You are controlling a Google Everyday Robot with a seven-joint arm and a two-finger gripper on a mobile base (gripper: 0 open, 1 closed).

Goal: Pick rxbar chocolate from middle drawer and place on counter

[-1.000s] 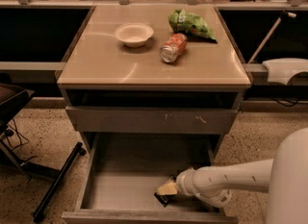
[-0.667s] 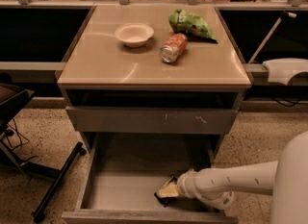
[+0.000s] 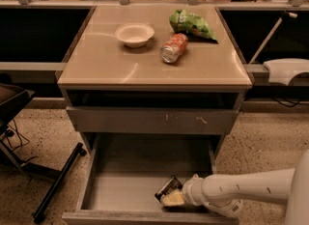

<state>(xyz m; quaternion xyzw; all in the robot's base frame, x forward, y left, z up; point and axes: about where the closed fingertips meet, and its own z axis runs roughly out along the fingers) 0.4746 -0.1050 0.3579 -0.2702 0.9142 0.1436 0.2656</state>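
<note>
The middle drawer [image 3: 120,190] is pulled out at the bottom of the cabinet, showing its bare grey floor. The rxbar chocolate [image 3: 167,188], a small black bar, lies tilted near the drawer's front right. My gripper [image 3: 172,198] reaches in from the right on a white arm, low inside the drawer. Its tip is right against the bar's lower side. The counter [image 3: 145,64] is the tan top of the cabinet above.
On the counter stand a white bowl [image 3: 134,34], a soda can [image 3: 174,48] on its side and a green chip bag [image 3: 191,24]. A shut drawer front [image 3: 154,120] with pale scratches sits above the open drawer. A black chair base [image 3: 53,185] is at left.
The gripper has shifted slightly toward the drawer's front. The black bar now shows tilted above and left of the gripper's tip instead of under it.
</note>
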